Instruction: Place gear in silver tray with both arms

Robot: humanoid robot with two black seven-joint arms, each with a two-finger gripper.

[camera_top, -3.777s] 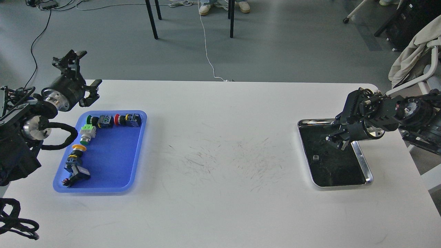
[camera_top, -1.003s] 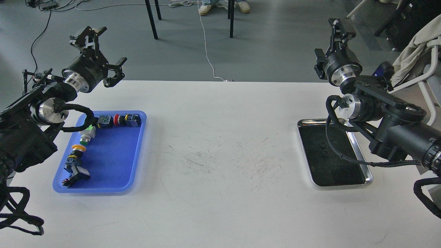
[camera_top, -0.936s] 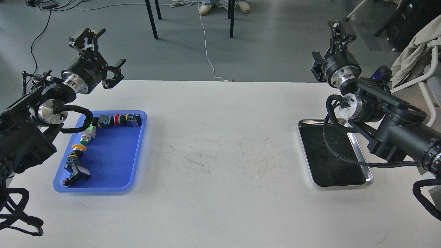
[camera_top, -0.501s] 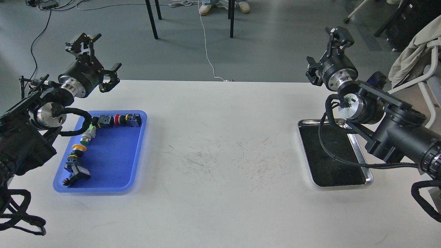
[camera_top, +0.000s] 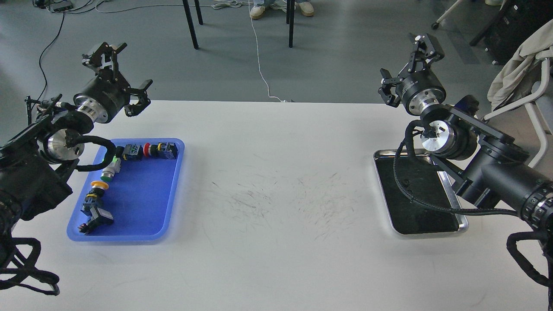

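Observation:
The silver tray lies on the right side of the white table, its dark floor partly crossed by my right arm's looped cable. I cannot make out a gear against that dark floor. My right gripper is raised above the table's far edge, behind the tray, open and empty. At the far left my left gripper is also raised and open, holding nothing, behind the blue tray.
A blue plastic tray on the left holds several push-button switches along its far and left sides. A chair draped with cloth stands off the table's right corner. Chair legs and a white cable are on the floor beyond.
The right gripper, down in the silver tray 3.8 s ago, is now lifted clear and has drifted left over the last second. The left gripper rose, then eased slightly left.

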